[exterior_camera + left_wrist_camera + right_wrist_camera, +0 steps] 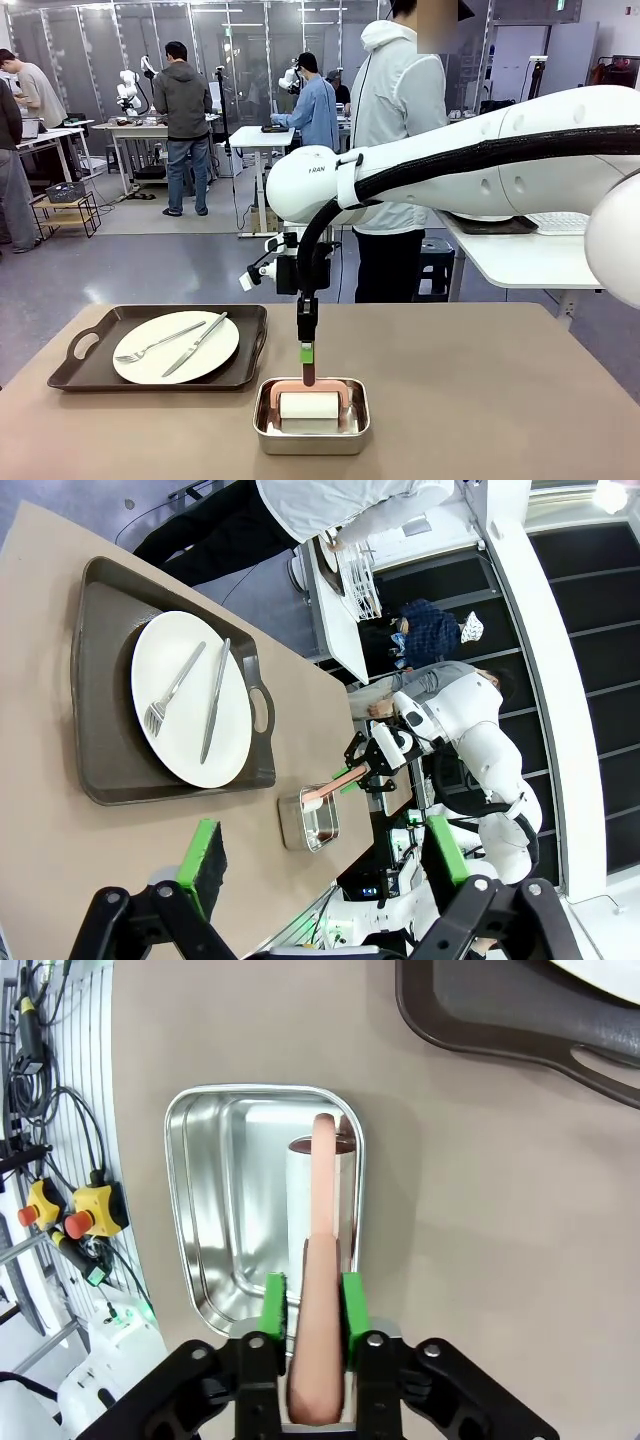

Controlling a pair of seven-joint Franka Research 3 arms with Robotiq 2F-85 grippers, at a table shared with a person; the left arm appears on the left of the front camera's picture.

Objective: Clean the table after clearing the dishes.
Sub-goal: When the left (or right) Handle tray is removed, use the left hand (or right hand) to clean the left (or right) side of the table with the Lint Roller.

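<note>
Front view: R arm is reaching in from the right to mid-surface, right tool [307, 352] pointing straight down into the steel pan [262, 430] and pinching the pink handle of the roller [309, 405]. The dishes are sitting to its left, not yet cleared: white plate [140, 372] w/ fork [155, 345] and knife [195, 345] on the dark tray [75, 365]. A person [395, 100] is standing at the far side. The tan surface [480, 400] is looking smooth, matte, no obvious crumbs.

Left wrist view: left tool [325, 865] is hanging above the surface [60, 860], jaws spread wide, holding nothing. Tray [100, 770] is lying near, pan [300, 835] beyond it.

Right wrist view: right tool [312, 1305] is clamping its green pads on the handle [322, 1210], near the end away from the roll. Pan [215, 1200] is lying just beside the tray's handle [480, 1020].

Risks, imo: a grip this far from the roll is leaving room for the roller to pivot or slip once pressed down; the roll may be catching the pan rim on lift-out and dragging the pan; wiping w/ the tray on the surface is risking a bump and loose cutlery.
</note>
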